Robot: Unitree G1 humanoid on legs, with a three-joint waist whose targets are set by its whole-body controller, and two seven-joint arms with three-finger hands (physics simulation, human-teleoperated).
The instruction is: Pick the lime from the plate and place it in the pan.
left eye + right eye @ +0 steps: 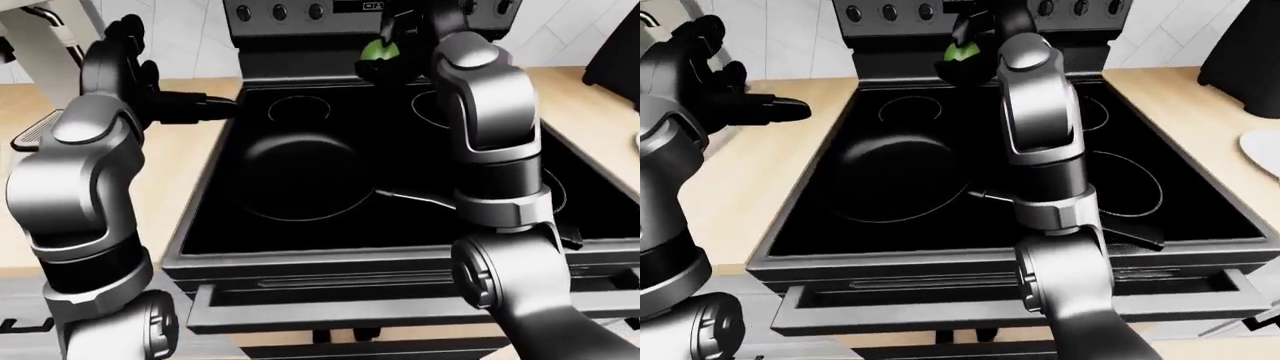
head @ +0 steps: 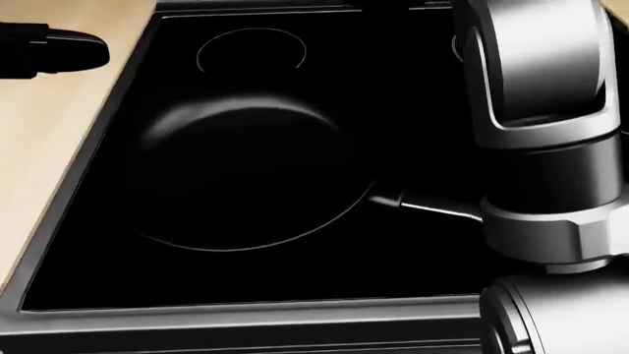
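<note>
A: How many limes? Where?
B: One lime (image 1: 379, 49), gripped in the right hand (image 1: 392, 56), raised near the stove (image 1: 210, 225) knobs (image 1: 280, 12).
A: Pans?
B: One pan (image 1: 300, 176) on the left burner. Left hand (image 1: 735, 101) holds nothing, fingers spread.

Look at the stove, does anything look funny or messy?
Nothing looks spilled or broken. The black pan sits flat on the stove, empty. The only unusual thing is the lime, held up in the right robot hand near the stove knobs, not on a plate.
</note>
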